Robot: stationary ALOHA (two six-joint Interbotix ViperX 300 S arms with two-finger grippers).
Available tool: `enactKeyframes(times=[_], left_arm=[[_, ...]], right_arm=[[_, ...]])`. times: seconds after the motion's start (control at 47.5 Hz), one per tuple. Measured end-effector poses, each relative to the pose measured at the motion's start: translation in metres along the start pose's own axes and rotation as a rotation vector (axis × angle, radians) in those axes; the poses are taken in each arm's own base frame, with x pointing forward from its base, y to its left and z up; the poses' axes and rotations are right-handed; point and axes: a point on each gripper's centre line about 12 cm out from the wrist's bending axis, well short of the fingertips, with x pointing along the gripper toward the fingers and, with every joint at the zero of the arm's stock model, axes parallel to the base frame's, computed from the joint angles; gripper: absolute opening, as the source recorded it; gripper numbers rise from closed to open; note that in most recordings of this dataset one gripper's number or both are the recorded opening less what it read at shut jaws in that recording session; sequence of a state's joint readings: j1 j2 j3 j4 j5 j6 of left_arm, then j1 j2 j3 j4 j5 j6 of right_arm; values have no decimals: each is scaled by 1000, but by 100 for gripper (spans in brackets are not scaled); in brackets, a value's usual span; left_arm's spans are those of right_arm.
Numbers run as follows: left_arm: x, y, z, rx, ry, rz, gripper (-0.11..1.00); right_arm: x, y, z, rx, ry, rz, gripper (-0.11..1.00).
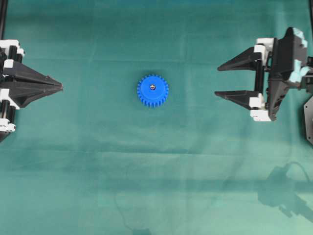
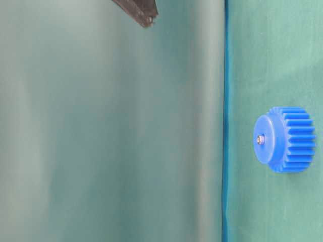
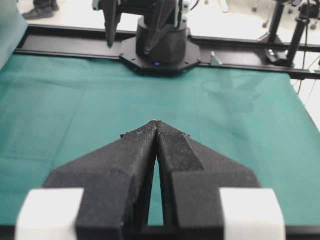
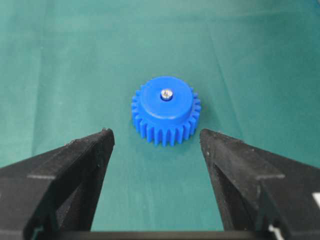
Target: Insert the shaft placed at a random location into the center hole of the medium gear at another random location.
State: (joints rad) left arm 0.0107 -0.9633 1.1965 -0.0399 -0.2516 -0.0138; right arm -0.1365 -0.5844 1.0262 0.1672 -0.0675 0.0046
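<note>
The blue medium gear (image 1: 152, 91) lies flat on the green cloth in the middle of the table, also seen in the right wrist view (image 4: 165, 110) and the table-level view (image 2: 285, 139). The silvery shaft (image 1: 152, 87) stands in its center hole, showing as a shiny dot on the hub (image 4: 166, 93) (image 2: 260, 139); the hole itself is filled and hidden. My right gripper (image 1: 217, 81) hangs open to the right of the gear, its fingers apart with nothing between them (image 4: 157, 134). My left gripper (image 1: 61, 87) is shut and empty at the left edge (image 3: 157, 122).
Green cloth covers the table. The other arm's black base (image 3: 159, 47) and a black rail (image 3: 60, 42) stand at the far edge in the left wrist view. A dark fingertip (image 2: 143, 14) shows at the top of the table-level view.
</note>
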Motion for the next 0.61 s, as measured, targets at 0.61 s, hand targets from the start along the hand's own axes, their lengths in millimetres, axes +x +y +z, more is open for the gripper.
enactKeyframes(times=[0.61], left_arm=[[0,0,0,0,0,0,-1]], right_arm=[[-3,0,-4,2,17,0,84]])
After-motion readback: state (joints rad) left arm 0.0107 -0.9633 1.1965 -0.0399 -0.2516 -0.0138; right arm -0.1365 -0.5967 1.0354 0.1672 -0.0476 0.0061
